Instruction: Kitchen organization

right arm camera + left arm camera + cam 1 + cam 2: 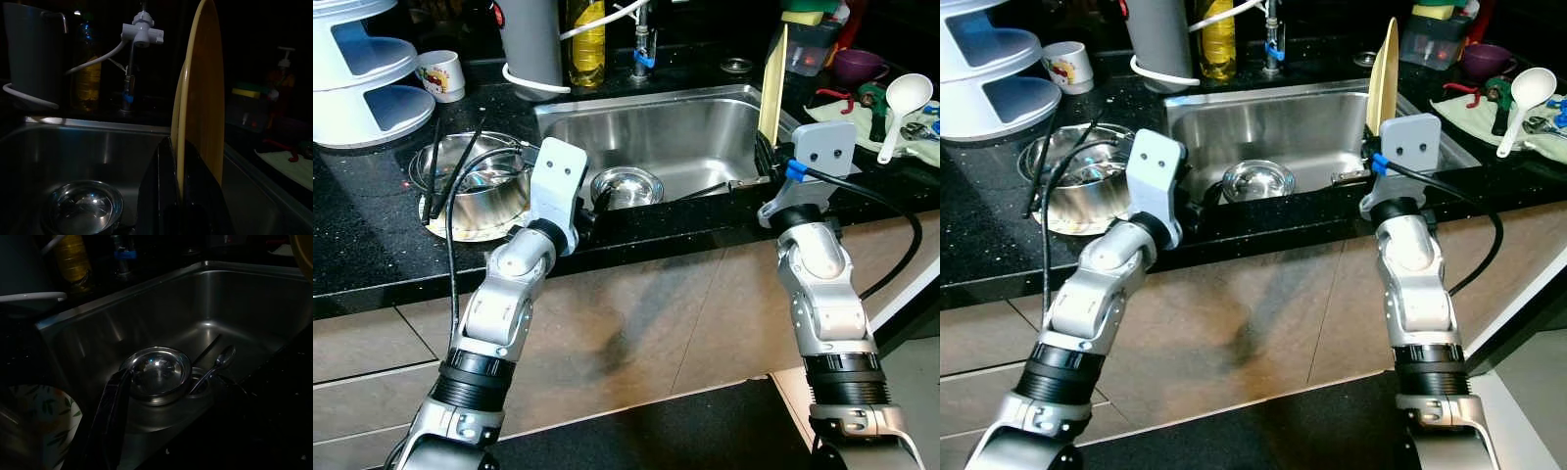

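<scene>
My right tool (178,205) pinches the yellow plate (200,98) upright. Beyond my left tool (115,401), whose state I cannot tell, a steel bowl (156,374) sits in the sink (705,127).

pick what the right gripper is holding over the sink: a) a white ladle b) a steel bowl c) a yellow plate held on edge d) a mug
c: the right gripper is clamped on the upright yellow plate, with the steel bowl lying in the sink below.

No writing can be read anywhere; the mug (441,74) left of the sink (700,122) carries a printed picture, too small to make out.
</scene>
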Robot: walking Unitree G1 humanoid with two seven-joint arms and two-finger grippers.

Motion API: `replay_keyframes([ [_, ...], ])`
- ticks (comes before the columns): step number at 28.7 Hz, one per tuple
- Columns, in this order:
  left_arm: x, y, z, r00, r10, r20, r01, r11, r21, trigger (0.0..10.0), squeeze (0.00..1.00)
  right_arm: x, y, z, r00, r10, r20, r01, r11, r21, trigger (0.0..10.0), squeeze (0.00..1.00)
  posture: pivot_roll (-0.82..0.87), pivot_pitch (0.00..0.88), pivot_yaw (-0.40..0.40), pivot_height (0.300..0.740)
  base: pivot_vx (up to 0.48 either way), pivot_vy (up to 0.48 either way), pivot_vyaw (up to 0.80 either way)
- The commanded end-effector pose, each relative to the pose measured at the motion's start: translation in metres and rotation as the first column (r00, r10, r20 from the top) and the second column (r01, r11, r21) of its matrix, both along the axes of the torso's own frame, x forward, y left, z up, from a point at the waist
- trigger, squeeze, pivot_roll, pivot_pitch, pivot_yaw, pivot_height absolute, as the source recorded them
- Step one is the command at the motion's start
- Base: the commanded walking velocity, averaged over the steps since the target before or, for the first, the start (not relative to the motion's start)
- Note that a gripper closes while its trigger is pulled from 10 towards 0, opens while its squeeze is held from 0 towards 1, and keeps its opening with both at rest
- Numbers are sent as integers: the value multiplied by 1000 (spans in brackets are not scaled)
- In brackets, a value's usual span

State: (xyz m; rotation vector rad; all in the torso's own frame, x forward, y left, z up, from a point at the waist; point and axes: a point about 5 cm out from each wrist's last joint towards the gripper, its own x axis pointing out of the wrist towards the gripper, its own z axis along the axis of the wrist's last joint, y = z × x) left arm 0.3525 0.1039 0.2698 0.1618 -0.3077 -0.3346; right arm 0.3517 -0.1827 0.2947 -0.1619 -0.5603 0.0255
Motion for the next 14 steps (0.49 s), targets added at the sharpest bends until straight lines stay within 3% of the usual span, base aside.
replay_keyframes([
  [1,1,4,-6,1000,20,-15,-20,1000,14,10000,0,2,0,-9,999,2,-48,-1,1000,9,10000,0,-104,200,17,740,0,-375,0],
  [14,1,6,-6,999,33,-20,-33,999,1,10000,0,1,1,-8,999,3,-44,-3,1000,5,10000,0,-106,202,13,740,0,-376,0],
])
